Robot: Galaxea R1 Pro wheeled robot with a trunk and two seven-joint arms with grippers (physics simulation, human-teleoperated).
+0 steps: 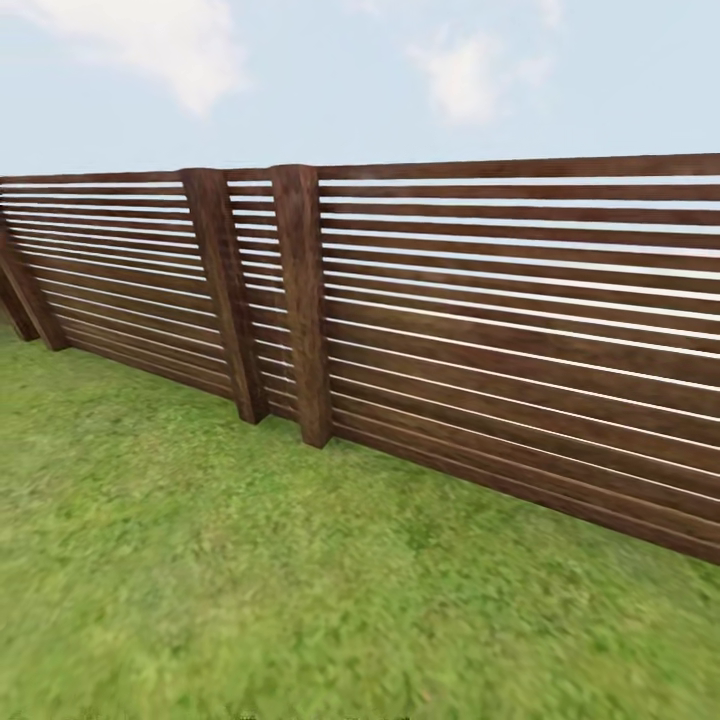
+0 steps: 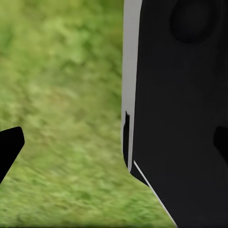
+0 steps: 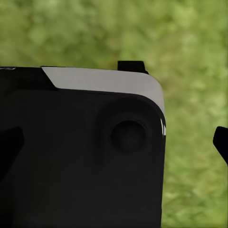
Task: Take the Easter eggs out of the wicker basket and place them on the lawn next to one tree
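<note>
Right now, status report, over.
Grippers: state unclear, nothing seen held. Eggs, basket, tree not sighted. Fence ahead across lawn.

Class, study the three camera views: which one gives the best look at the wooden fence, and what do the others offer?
The head view: the wooden fence runs across the whole picture, its posts, slats and foot all plain where it meets the lawn. The two wrist views offer blurred grass behind dark robot bodywork, so they tell nothing about the fence.

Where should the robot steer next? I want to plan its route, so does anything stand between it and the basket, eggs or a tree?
That cannot be judged here. Ahead, the head view has a dark brown slatted wooden fence across the mottled green lawn; past it, sky.
</note>
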